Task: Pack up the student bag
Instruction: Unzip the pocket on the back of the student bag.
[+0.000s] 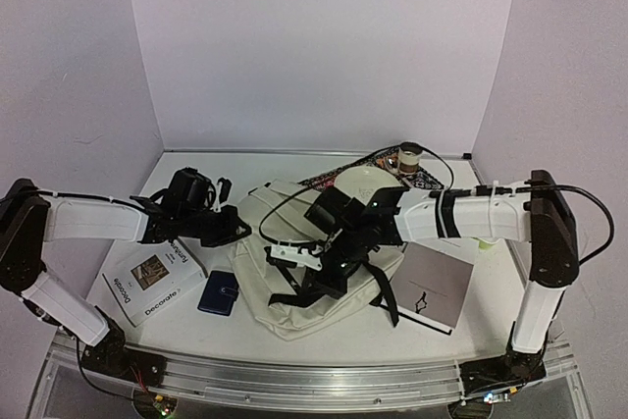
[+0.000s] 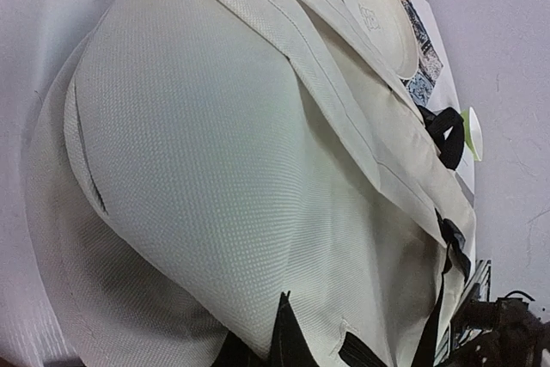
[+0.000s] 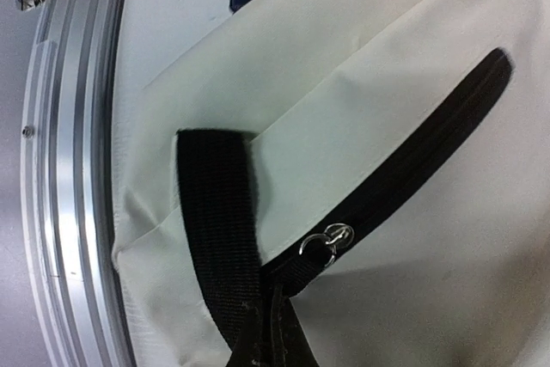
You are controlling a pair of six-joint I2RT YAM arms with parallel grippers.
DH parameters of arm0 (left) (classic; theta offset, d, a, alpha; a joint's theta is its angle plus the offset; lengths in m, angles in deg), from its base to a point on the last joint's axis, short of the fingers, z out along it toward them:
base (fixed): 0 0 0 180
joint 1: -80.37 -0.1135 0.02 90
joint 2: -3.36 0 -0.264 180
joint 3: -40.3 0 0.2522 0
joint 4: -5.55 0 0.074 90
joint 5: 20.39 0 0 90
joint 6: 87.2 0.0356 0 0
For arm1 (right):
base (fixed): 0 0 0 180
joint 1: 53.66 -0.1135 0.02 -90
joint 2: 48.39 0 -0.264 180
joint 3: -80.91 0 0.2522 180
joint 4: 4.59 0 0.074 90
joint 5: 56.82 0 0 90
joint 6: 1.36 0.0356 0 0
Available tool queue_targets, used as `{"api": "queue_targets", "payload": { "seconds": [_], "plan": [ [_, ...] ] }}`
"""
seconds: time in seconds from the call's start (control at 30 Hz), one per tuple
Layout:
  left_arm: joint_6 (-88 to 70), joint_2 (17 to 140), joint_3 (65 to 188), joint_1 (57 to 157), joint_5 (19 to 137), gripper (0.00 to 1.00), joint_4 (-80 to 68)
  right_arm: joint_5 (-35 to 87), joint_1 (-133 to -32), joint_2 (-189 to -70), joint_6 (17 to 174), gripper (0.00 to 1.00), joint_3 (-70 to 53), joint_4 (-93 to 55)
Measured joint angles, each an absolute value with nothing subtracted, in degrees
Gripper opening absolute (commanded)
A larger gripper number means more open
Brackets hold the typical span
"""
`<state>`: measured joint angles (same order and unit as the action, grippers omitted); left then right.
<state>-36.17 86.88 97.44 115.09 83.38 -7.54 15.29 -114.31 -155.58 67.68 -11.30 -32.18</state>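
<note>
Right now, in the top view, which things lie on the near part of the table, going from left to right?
booklet → wallet → bag → notebook

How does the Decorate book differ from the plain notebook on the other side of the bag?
Cover: the Decorate book is white with a printed title and photo; the notebook is plain greyish with one small dark mark. Place: the book lies left of the student bag, the notebook right of it. Both lie closed and flat, outside the bag.
</note>
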Motion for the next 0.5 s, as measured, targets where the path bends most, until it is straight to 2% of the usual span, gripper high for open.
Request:
{"api": "queue_targets", "payload": {
  "seconds": [0.5],
  "plan": [
    [-35.4, 91.3, 99.5, 114.5, 83.6, 0.00, -6.6, 19.7, -117.3, -146.3, 78.6, 0.00, 0.1, -34.0]
  ]
}}
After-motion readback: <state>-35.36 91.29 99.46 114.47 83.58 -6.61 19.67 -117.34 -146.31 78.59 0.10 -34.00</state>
